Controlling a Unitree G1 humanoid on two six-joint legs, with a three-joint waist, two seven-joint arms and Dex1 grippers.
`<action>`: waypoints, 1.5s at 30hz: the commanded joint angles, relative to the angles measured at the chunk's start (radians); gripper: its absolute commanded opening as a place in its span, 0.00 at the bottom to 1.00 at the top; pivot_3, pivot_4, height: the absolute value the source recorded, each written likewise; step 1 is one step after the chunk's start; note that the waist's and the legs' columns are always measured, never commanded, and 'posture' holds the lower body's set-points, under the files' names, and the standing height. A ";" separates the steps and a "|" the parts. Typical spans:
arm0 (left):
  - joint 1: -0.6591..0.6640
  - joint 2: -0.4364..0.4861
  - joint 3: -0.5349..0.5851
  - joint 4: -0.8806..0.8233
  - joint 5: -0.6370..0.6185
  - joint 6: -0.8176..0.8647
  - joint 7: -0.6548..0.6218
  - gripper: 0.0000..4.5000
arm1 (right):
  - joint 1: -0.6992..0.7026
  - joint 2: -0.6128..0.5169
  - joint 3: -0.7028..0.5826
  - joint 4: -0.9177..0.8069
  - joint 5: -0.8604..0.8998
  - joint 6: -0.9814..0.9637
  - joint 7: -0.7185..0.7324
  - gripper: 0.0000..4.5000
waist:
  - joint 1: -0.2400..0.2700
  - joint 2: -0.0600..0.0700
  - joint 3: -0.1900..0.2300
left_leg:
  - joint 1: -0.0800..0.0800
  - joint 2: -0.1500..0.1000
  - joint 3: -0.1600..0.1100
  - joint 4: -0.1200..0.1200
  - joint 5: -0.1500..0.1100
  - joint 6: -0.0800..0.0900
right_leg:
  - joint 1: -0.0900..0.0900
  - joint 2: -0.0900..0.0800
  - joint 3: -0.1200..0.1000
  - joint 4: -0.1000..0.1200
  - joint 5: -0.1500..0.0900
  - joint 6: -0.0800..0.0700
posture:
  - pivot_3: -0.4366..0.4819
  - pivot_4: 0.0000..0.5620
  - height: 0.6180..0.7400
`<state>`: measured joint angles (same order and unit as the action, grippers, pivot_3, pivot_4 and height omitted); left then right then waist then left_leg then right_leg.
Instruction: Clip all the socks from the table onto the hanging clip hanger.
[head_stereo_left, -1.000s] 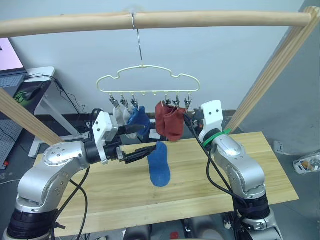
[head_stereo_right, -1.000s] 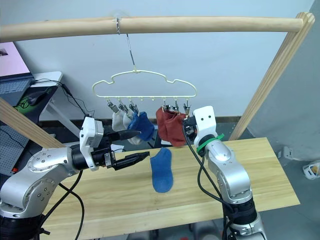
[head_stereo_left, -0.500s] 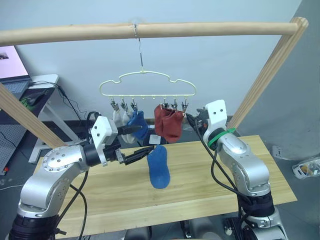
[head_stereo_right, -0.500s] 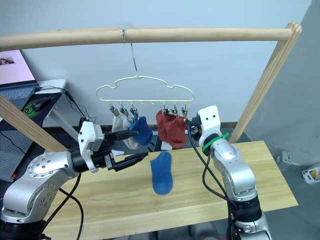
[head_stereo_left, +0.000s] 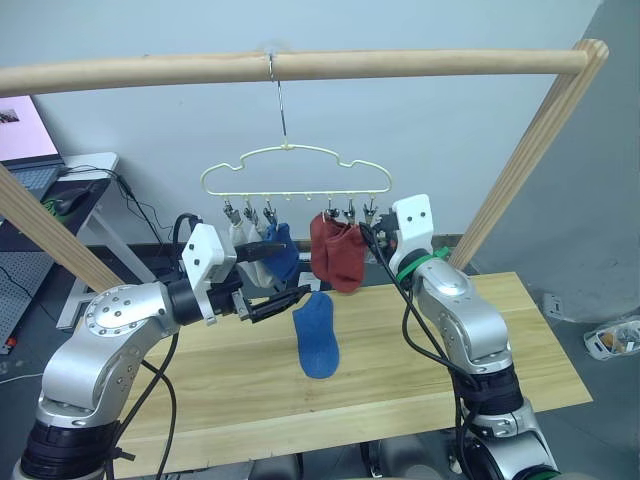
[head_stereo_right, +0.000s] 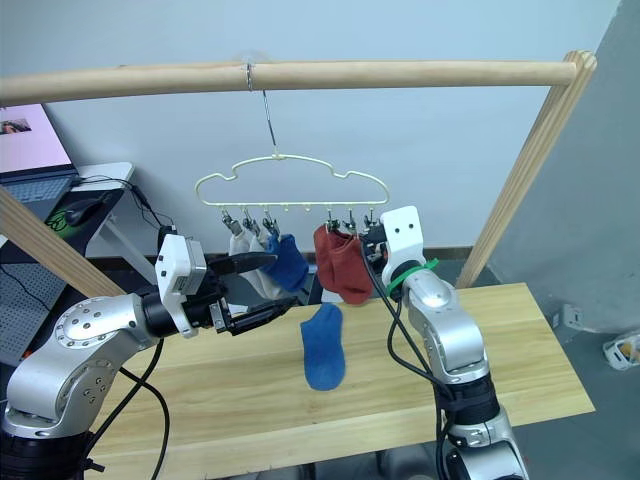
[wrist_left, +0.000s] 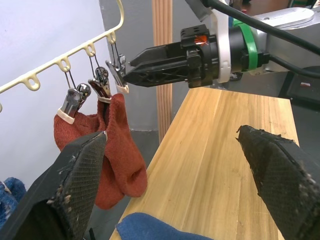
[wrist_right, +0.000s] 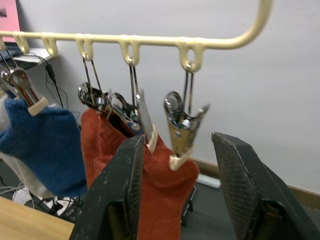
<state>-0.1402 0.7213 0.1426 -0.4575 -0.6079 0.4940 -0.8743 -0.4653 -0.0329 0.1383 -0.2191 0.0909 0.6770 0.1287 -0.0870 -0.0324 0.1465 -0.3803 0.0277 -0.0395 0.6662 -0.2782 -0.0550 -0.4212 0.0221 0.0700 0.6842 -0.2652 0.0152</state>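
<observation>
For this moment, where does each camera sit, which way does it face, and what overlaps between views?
Left and right eye views: on the head, looking forward and down over both arms at the table, the clip hanger and the blue sock lying flat.
Left wrist view: along the open left gripper toward the right gripper and the rust-red socks.
Right wrist view: along the open right gripper at the empty end clip.
Shared: both wrist views show the rust-red socks.

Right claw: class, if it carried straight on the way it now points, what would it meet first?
Most likely the empty metal clip at the clip hanger's end, framed between the open right claw's fingers, just beside the rust-red socks. Exact depth is unclear.
</observation>
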 joint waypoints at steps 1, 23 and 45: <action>-0.016 0.002 0.004 -0.006 0.002 -0.008 0.003 1.00 | -0.041 0.017 -0.007 0.009 -0.013 -0.048 -0.018 0.49 | 0.000 0.000 0.000 | 0.000 0.000 0.000 0.000 0.000 0.000 | 0.000 0.000 0.000 0.000 0.000 0.000 | 0.43 0.14 1.00; -0.007 0.008 0.003 -0.002 0.010 -0.009 -0.007 1.00 | -0.071 0.032 0.000 0.073 -0.073 -0.123 -0.026 0.49 | 0.000 0.000 -0.001 | 0.000 0.000 -0.001 0.000 0.000 0.000 | 0.000 0.000 0.000 0.000 0.000 0.000 | 0.44 0.15 1.00; -0.021 0.007 -0.005 0.005 0.015 -0.002 -0.006 1.00 | -0.046 0.042 0.007 0.055 -0.102 -0.095 -0.052 0.49 | 0.000 0.000 -0.001 | 0.000 0.000 0.000 0.000 0.000 0.000 | 0.000 0.000 0.000 0.001 0.000 0.000 | 0.44 0.16 1.00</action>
<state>-0.1521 0.7215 0.1275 -0.4347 -0.5921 0.4948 -0.8831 -0.4830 0.0022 0.1575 -0.1516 -0.0090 0.6164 0.0895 -0.0870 -0.0327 0.1460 -0.3800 0.0278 -0.0398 0.6662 -0.2782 -0.0550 -0.4213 0.0220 0.0701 0.6849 -0.2651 0.0150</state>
